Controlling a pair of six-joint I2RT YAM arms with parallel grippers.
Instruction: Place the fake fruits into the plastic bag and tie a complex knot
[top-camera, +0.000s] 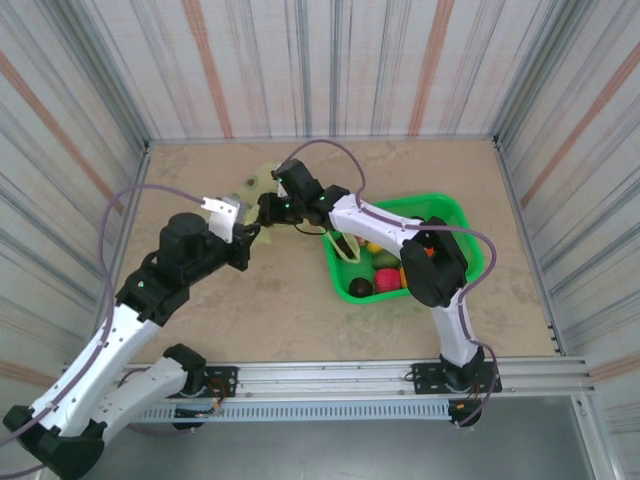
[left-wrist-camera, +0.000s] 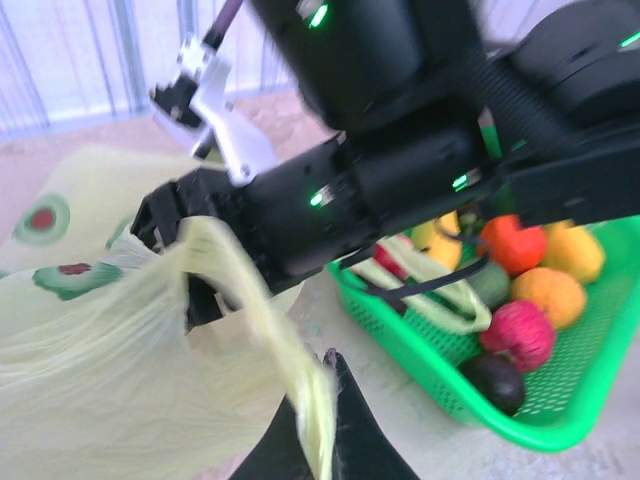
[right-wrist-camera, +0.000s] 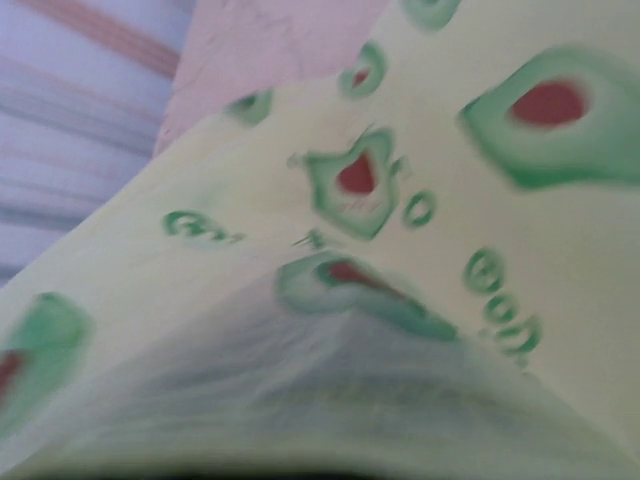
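The plastic bag (top-camera: 256, 182), pale yellow-green with avocado prints, is lifted near the table's middle back. My left gripper (top-camera: 250, 238) is shut on a twisted strip of the bag (left-wrist-camera: 300, 400), pinched at my fingertips (left-wrist-camera: 322, 372). My right gripper (top-camera: 268, 212) reaches in from the right. In the left wrist view its dark fingers (left-wrist-camera: 160, 215) stand apart, with bag film draped over and between them. Bag film (right-wrist-camera: 400, 200) covers the right wrist view and hides its fingers. The fake fruits (top-camera: 383, 262) lie in the green basket: orange, yellow, pink (left-wrist-camera: 520, 330) and dark ones.
The bright green basket (top-camera: 455, 215) stands right of the grippers. A pale yellow-green loop (left-wrist-camera: 445, 295) and a black cable lie over its left corner. Striped walls close in the table on three sides.
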